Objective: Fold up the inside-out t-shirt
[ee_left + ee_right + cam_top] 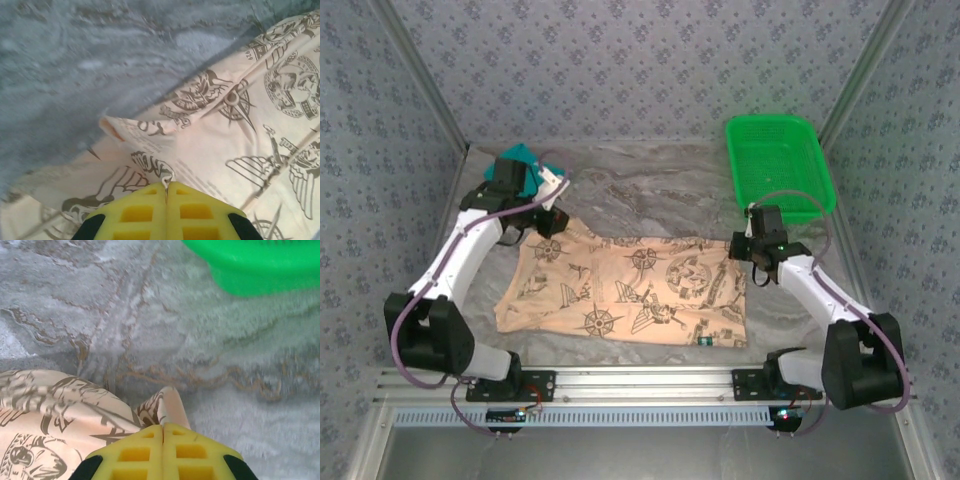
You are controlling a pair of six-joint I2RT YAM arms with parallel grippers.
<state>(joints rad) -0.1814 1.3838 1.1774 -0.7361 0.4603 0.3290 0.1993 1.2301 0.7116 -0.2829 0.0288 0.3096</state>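
Observation:
The inside-out t-shirt point(630, 290) lies spread on the grey table, peach with dark compass and ship prints and a small dark label near its front edge. My left gripper point(552, 222) is at the shirt's far left corner. In the left wrist view its yellow jaws point(166, 184) are pressed together with a thin pinch of printed cloth point(210, 150) between the tips. My right gripper point(752, 250) is at the far right corner. Its jaws point(163, 426) are shut on a raised fold of the t-shirt point(167, 405).
A green plastic basket point(780, 165) stands at the back right, and its edge point(260, 270) rises just beyond the right gripper. A folded teal shirt point(520, 168) lies at the back left behind the left arm. Patterned walls close in the table.

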